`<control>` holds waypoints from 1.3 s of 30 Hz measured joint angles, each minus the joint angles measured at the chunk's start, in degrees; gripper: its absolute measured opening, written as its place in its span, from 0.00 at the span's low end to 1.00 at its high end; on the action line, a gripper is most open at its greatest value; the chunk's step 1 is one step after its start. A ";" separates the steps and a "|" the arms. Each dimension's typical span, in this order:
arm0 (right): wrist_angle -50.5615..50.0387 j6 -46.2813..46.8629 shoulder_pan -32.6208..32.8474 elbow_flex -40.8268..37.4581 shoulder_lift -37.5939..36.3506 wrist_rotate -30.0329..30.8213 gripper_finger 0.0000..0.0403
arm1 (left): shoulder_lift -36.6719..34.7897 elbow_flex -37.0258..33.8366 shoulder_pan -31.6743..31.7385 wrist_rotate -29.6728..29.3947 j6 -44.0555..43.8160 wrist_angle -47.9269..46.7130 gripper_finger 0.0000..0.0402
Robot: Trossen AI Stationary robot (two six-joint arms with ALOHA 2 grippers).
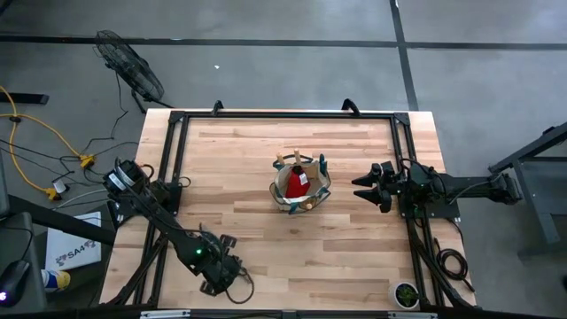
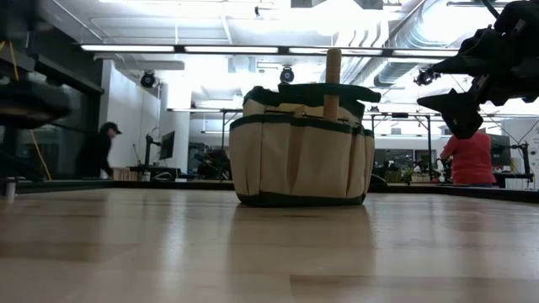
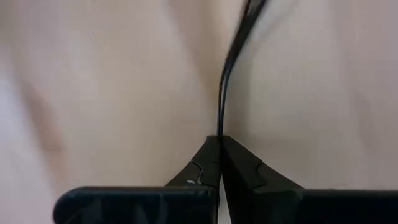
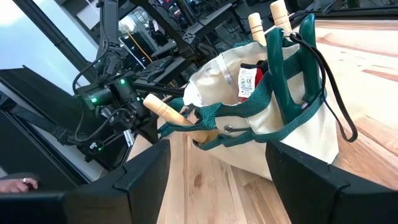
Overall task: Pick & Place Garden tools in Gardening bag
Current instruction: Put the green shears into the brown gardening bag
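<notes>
1. The tan fabric gardening bag with dark green trim and loop handles (image 1: 299, 185) stands upright near the middle of the pale wooden tabletop (image 1: 248, 151).
2. Garden tools are already inside it: light wooden handles (image 4: 266, 20) stick up past the rim, another wooden handle (image 4: 165, 109) leans out over the side, and a red glove-like item with a white label (image 4: 250, 78) lies in the mouth of the bag.
3. No tool shows loose on the tabletop in the overhead view, but the packing looks still under way.
4. The left gripper (image 1: 219, 282) sits low at the near edge of the tabletop, well apart from the bag; its jaws are pressed together on a thin dark cord.
5. The right gripper (image 1: 365, 188) hovers above the tabletop just beside the bag, pointed at it; its jaws stand wide apart and empty.
6. The step in hand reads as a pick by the left arm: the cord held, the tools stowed.
7. The next move probably calls for the left arm to carry what it holds by the cord toward the bag, while the right arm stays still.
</notes>
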 joint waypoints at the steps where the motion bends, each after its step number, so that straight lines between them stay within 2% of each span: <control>1: 0.00 0.01 0.00 -0.02 0.00 0.02 0.64 | 0.04 0.39 0.13 -1.68 -0.01 -0.15 0.00; 7: 0.00 -0.01 0.00 -0.02 0.00 0.00 0.64 | 0.05 4.37 0.11 -6.27 -0.93 -0.93 0.00; 24: 0.00 0.00 0.01 -0.01 -0.01 0.00 0.64 | -0.19 15.09 1.38 -25.02 -2.80 -1.42 0.00; 34: 0.02 -0.01 0.00 0.00 0.00 0.00 0.64 | -0.30 22.47 6.64 -31.40 -2.23 -2.48 0.00; 39: 0.02 -0.01 0.02 0.00 0.00 0.00 0.64 | -0.30 25.91 9.67 -32.80 -0.77 -2.44 0.00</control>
